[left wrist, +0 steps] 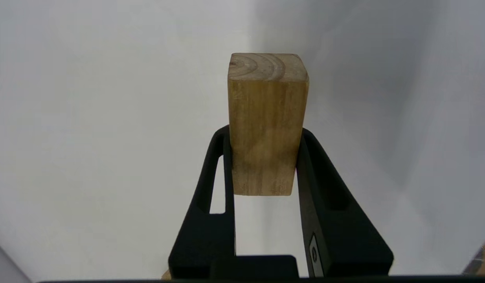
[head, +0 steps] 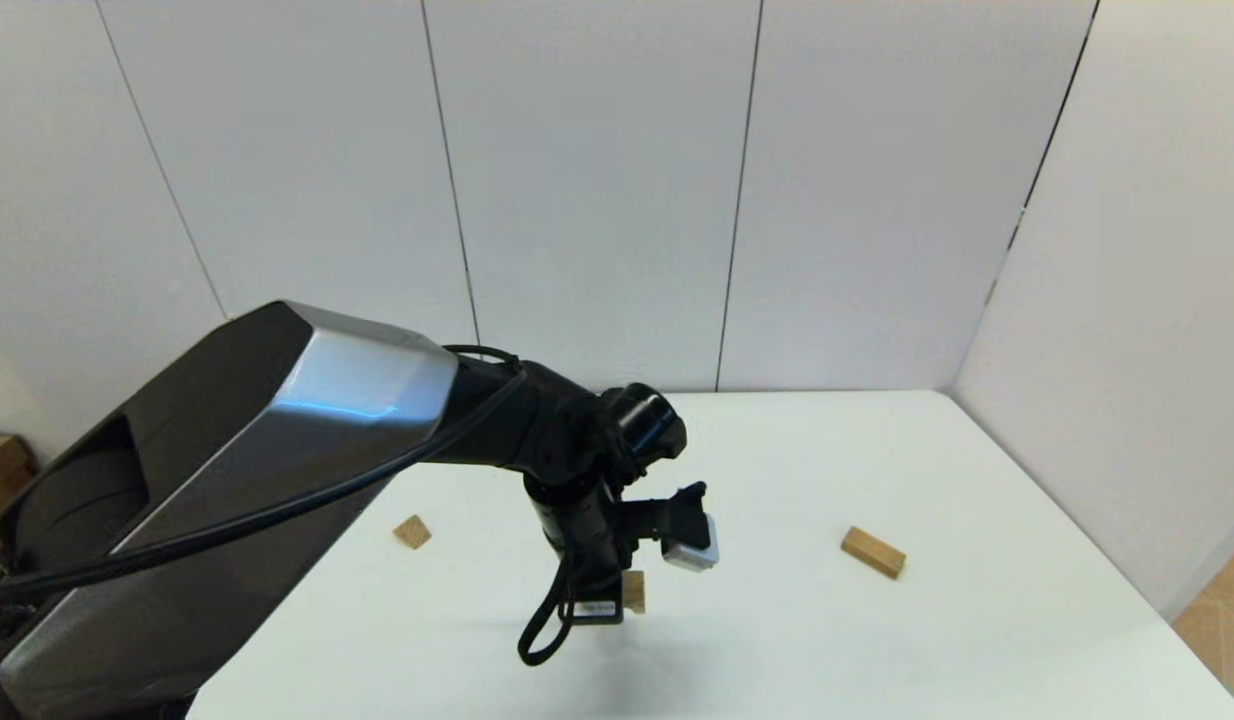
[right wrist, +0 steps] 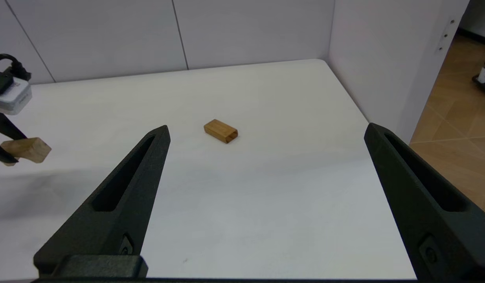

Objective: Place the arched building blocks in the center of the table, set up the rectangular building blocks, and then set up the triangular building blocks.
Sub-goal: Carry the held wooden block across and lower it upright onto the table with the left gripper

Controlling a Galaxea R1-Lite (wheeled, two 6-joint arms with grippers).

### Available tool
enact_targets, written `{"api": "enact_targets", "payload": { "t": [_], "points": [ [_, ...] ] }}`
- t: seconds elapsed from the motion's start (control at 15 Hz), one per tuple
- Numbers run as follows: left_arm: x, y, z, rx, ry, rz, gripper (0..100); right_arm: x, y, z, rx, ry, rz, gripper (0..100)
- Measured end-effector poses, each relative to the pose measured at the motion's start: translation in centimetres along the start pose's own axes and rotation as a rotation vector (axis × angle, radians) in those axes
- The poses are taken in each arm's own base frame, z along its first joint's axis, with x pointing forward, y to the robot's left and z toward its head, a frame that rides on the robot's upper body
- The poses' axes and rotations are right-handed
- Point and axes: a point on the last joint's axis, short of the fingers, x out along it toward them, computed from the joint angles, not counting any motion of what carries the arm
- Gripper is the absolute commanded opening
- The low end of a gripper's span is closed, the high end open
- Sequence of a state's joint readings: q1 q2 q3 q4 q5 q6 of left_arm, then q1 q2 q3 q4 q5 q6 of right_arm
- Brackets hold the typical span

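Left gripper (left wrist: pixel 264 133) clamped shut on the arched block (left wrist: pixel 268 122), fingers pinching its two long sides, one end poking out past the tips. Can't make out the cut-out from the wrist view, only plain grain and the end rings. Over roughly the middle of the table (head: pixel 977 480) in the head view, and seemingly hanging well clear of the surface, going by the shadow below.

So, step one by the look of it: getting the arch to the center. Next up, probably: lower it, get it sitting flat and stable, then let go and back straight out without nudging it.

Rectangular block (head: pixel 872 552) lying flat, well off to the right, untouched. Triangular block (head: pixel 412 531) off to the left, close to the arm, also on its own. Both still to do.

Right gripper (right wrist: pixel 267 127) wide open with nothing in it, hovering above the right side of the table, pointed at the rectangular block.

Plain glossy white tabletop, rounded corners. White wall panels (head: pixel 577 200) behind and to the right, wooden floor (right wrist: pixel 454 129) past the right edge.
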State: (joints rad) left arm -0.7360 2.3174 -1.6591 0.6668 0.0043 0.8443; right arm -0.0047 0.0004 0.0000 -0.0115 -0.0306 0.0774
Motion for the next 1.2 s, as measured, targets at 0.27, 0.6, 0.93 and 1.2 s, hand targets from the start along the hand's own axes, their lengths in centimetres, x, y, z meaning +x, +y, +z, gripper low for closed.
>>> {"api": "enact_targets", "payload": {
  "t": [0.27, 0.6, 0.93, 1.2],
  "points": [
    [0.7, 1.2, -0.8, -0.029, 0.025, 0.016, 0, 0.0, 0.0, 0.0, 0.000, 0.000, 0.000, 100],
    [1.6, 1.6, -1.1, -0.037, 0.037, 0.011, 0, 0.0, 0.0, 0.0, 0.000, 0.000, 0.000, 100],
    [2.0, 1.4, -1.3, -0.028, 0.066, -0.055, 0, 0.0, 0.0, 0.0, 0.000, 0.000, 0.000, 100],
    [2.3, 1.4, -1.2, -0.031, 0.027, -0.118, 0, 0.0, 0.0, 0.0, 0.000, 0.000, 0.000, 100]
  ]
}}
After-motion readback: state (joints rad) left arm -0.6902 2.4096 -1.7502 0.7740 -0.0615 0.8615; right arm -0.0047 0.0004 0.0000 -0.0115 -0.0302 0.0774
